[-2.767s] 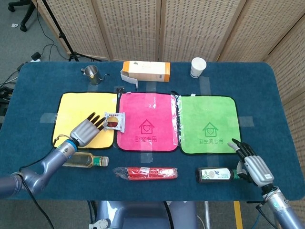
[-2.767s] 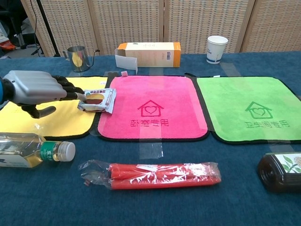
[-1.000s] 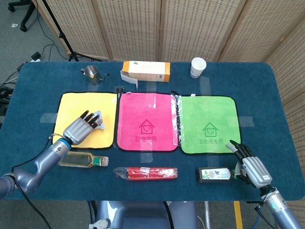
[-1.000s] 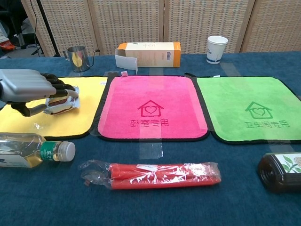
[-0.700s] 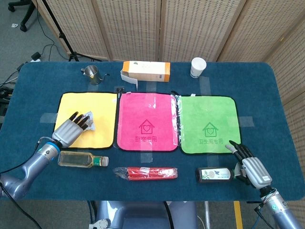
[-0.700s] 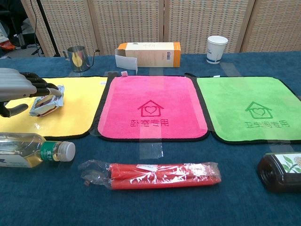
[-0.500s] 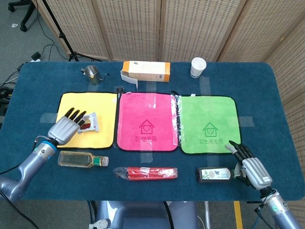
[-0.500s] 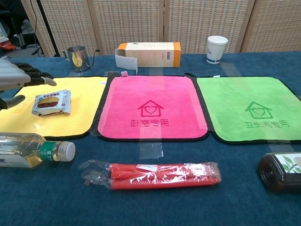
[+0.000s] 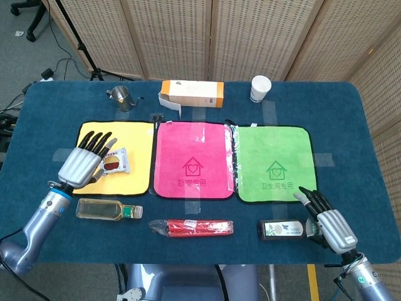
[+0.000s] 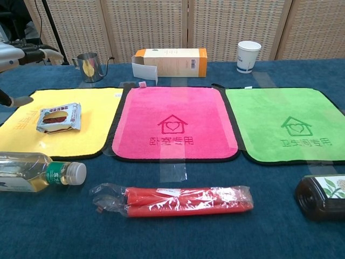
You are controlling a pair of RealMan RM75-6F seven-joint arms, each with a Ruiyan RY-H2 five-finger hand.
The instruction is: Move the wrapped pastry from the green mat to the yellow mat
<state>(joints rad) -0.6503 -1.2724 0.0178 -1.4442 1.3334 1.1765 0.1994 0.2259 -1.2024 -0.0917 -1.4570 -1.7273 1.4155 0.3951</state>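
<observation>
- Now the pastry (image 10: 59,117) lies flat on the yellow mat (image 10: 81,137), well inside its black border; the green mat (image 9: 274,164) is bare.
- Judged progress: transfer done, only clearing the arm seems left.
- Left hand (image 9: 84,163): fingers spread, holding nothing, raised above the mat's left part, beside the pastry.
- Right hand (image 9: 331,227): fingers apart, empty, beside the dark bottle (image 9: 283,229) near the desk (image 9: 351,132) front edge.
- Room: an oil bottle (image 10: 38,172) lies just in front of the yellow mat; blue desk beyond its left edge looks free.
</observation>
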